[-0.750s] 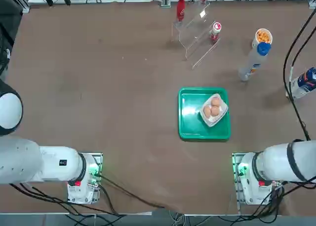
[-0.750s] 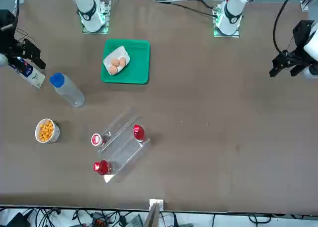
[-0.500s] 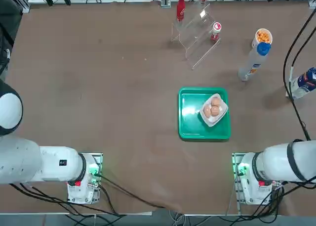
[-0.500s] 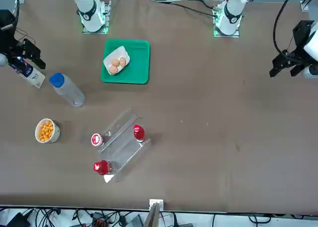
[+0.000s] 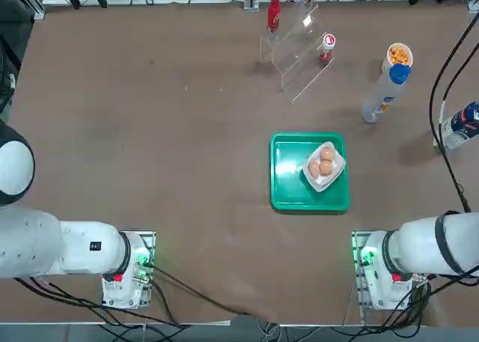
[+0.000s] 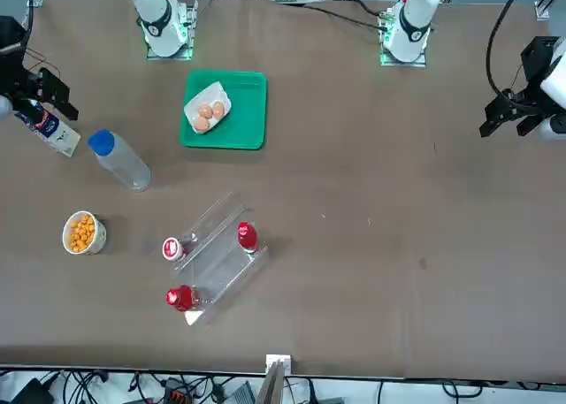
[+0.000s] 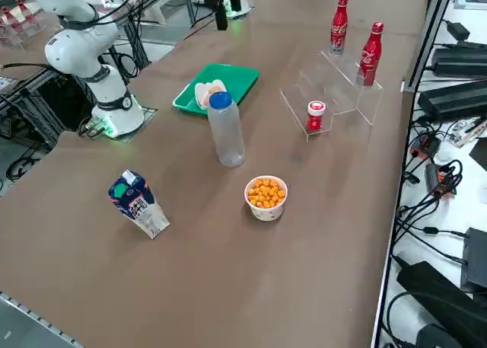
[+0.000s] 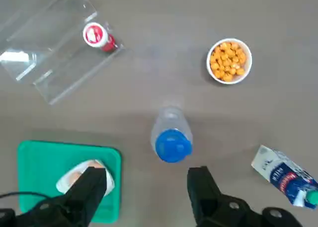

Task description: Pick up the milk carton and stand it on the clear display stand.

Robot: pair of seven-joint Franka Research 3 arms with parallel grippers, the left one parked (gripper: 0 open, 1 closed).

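Observation:
The milk carton point(image 7: 137, 203), white and dark blue with a gabled top, sits tilted on the table near the robot's right edge, also seen as the carton point(image 5: 462, 125) point(image 6: 46, 128) point(image 8: 283, 176). The clear display stand point(image 5: 299, 54) point(image 6: 212, 254) point(image 7: 335, 81) point(image 8: 54, 53) is at the far side of the table. My right gripper point(image 8: 146, 187) point(image 6: 40, 95) hovers high above the table, over the area between the green tray and the carton. It is open and holds nothing. The carton lies off to one side of its fingers, untouched.
A tall clear bottle with a blue cap point(image 5: 382, 95) point(image 8: 171, 137) stands between the carton and the stand. A cup of orange snacks point(image 5: 399, 55) sits beside it. A green tray point(image 5: 284, 170) holds a dish of eggs. Two red bottles point(image 7: 338, 17) and a small red can point(image 7: 316, 116) occupy the stand.
The right gripper has drifted only very slightly. Nothing on the table has moved.

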